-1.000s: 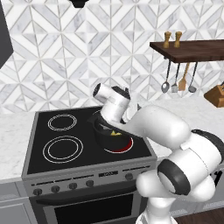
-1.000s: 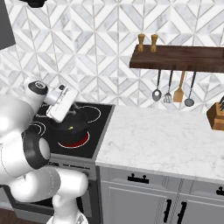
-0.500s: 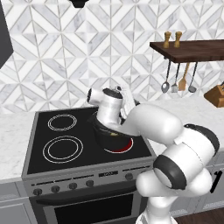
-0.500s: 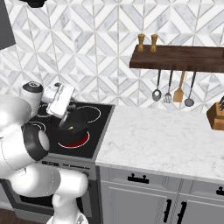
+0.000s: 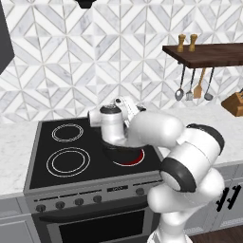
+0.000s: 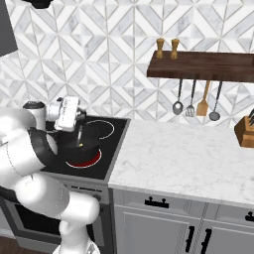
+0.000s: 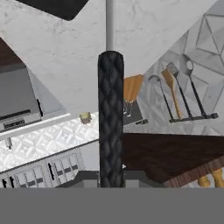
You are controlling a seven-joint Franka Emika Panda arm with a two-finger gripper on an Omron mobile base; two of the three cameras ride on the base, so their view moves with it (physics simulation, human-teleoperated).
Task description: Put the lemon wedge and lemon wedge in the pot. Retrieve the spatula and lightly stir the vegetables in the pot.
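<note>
Near edge first: the stove [image 6: 106, 166] w/ its knob row [image 5: 85, 201] is sitting at the front, and the red-glowing burner [image 6: 84, 158] is showing under the pot [image 6: 84, 145] on the stove's right side. The gripper [image 6: 79, 134] is hanging just above the pot, jaws clamped on the spatula [image 7: 110, 113] — black textured handle is running straight out along the hand view, grey shaft beyond it. In the right base view the shaft is pointing down into the pot. A small yellow bit of lemon is discernible there; the pot's inside is hidden by the arm only in the left base view. Farther back: hanging utensils [image 6: 196, 104] under the wood shelf [image 6: 203, 65], knife block [image 6: 245, 130] far right. Risk, as a judgement — stirring too hard could be shoving the pot off the burner, or the thin handle could be twisting in the grip.
</note>
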